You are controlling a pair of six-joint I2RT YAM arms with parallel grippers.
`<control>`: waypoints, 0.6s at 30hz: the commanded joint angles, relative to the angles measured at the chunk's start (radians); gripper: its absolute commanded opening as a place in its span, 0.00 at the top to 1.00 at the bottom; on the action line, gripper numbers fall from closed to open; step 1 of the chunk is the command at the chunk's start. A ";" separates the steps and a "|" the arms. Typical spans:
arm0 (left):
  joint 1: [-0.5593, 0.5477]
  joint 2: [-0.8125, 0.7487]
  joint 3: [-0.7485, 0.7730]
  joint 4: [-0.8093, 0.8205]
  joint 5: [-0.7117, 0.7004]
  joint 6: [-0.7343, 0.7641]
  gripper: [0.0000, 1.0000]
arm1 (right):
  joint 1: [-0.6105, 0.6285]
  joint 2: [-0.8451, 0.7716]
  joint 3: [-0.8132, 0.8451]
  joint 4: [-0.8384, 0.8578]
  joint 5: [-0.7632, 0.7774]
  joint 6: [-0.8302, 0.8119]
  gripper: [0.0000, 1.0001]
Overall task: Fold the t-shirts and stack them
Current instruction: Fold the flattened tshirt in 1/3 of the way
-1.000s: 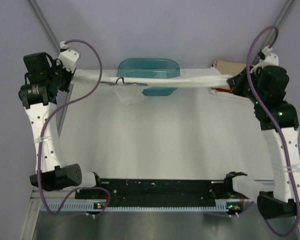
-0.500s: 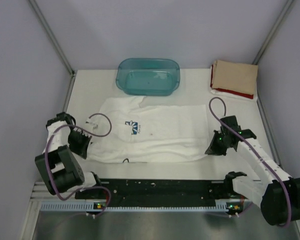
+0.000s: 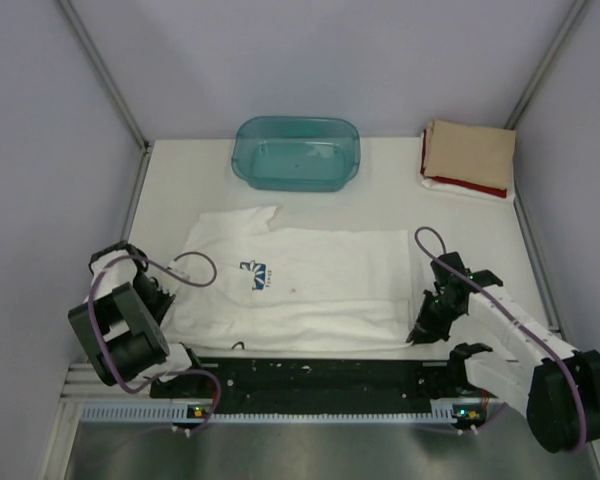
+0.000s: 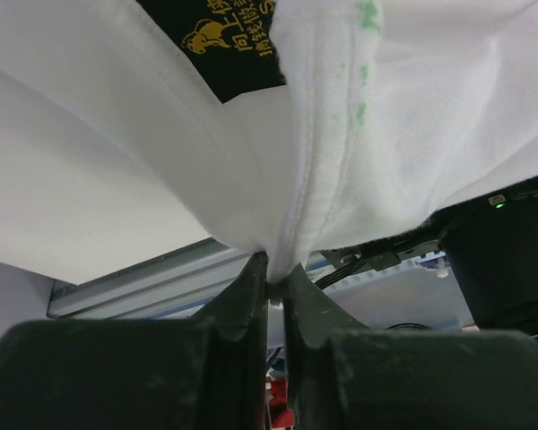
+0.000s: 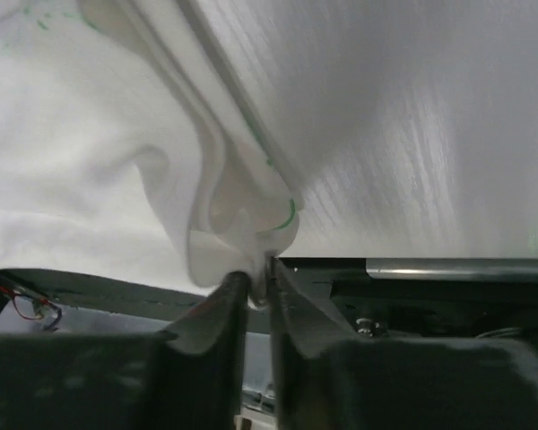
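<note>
- Two grippers pinch the white t-shirt [image 3: 310, 290], which we see spread flat on the table [image 3: 380, 210] near the front edge, its blue print [image 3: 252, 272] facing up.
- The left gripper [image 4: 269, 273] is clamped tight on a seamed fold at the shirt's left edge, and we see cloth bunched between the fingers.
- The right gripper [image 5: 258, 282] is likewise closed on a gathered bit of cloth at the shirt's right near corner.
- One tan t-shirt [image 3: 472, 150] lies folded on a red t-shirt [image 3: 480, 188] at the table's far right corner.
- A teal plastic tub [image 3: 296, 128] stands beyond the white shirt, apart from it.
</note>
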 commanded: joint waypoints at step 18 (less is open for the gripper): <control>-0.335 0.078 0.419 -0.139 0.366 -0.103 0.74 | 0.095 -0.061 0.145 0.354 0.170 0.022 0.98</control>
